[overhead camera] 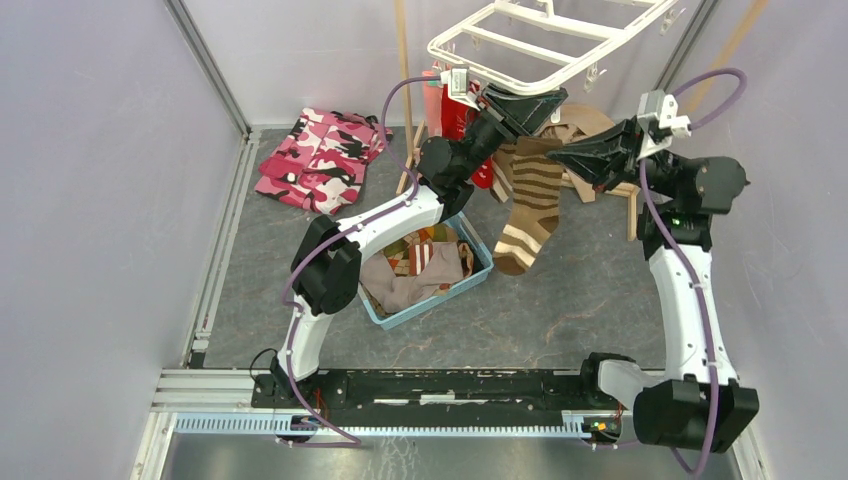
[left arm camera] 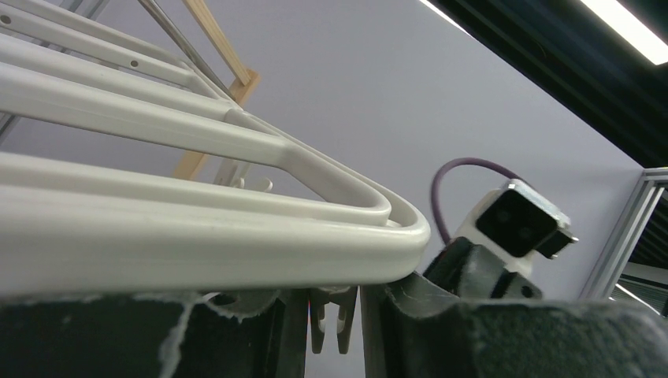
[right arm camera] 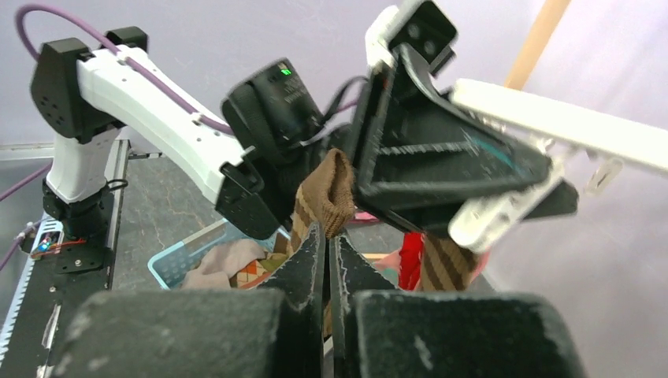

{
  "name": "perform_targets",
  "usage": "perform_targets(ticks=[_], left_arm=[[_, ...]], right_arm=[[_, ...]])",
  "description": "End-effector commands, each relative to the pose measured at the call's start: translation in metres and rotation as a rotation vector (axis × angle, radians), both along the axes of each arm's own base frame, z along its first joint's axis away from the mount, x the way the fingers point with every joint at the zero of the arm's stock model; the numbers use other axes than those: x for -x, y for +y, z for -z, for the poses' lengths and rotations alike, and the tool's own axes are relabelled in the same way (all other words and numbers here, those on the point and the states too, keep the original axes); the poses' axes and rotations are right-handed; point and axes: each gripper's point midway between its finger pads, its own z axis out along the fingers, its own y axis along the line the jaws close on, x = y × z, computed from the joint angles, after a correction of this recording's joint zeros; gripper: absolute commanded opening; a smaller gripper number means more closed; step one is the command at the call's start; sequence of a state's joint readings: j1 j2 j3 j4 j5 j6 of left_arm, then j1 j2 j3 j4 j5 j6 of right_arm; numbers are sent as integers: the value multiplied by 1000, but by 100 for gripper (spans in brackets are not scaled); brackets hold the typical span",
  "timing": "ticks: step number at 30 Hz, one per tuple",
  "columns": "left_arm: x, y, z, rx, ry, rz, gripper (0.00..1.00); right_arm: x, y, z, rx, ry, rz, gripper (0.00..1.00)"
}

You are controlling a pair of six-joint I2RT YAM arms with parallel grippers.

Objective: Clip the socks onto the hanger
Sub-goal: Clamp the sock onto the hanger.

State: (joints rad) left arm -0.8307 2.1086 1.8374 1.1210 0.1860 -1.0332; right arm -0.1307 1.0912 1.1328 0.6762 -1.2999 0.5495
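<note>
The white hanger [overhead camera: 540, 40] hangs at the back, its rim filling the left wrist view [left arm camera: 236, 252]. My left gripper [overhead camera: 548, 100] is raised under the rim's corner, its fingers [left arm camera: 410, 331] pressed close on both sides of a small white clip peg [left arm camera: 331, 319]. My right gripper [overhead camera: 558, 155] is shut on the cuff of a brown cream-striped sock [overhead camera: 530, 210], which hangs down from it. The cuff [right arm camera: 331, 189] shows above the closed jaws of my right gripper [right arm camera: 328, 236], just below the left gripper. A red sock [overhead camera: 455, 110] hangs at the hanger's left end.
A blue basket [overhead camera: 430, 270] of mixed clothes sits on the floor under the left arm. A pink camouflage garment [overhead camera: 320, 155] lies at the back left. A thin wooden pole stand [overhead camera: 405, 90] rises behind. The grey walls are close on both sides.
</note>
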Motion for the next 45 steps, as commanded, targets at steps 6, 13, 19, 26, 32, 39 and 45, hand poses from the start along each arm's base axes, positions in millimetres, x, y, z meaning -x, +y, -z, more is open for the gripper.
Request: perform_targets(ticks=[6, 13, 19, 26, 32, 39, 45], left_arm=[[15, 25, -37, 89, -49, 16, 2], [13, 24, -35, 85, -45, 16, 2], [12, 24, -36, 87, -48, 15, 2], [11, 23, -35, 85, -47, 17, 2], [12, 23, -35, 84, -49, 22, 2], [12, 23, -35, 83, -49, 28, 2], [12, 22, -33, 81, -48, 29, 2]], right_arm=[[-57, -19, 30, -105, 164, 113, 0], [-49, -20, 13, -242, 152, 8, 0], [-39, -23, 9, -267, 134, -30, 0], [-30, -22, 12, -243, 123, -37, 0], [-38, -27, 14, -245, 133, 3, 0], [-37, -27, 1, -270, 121, -25, 0], [-38, -28, -1, -282, 122, -32, 0]])
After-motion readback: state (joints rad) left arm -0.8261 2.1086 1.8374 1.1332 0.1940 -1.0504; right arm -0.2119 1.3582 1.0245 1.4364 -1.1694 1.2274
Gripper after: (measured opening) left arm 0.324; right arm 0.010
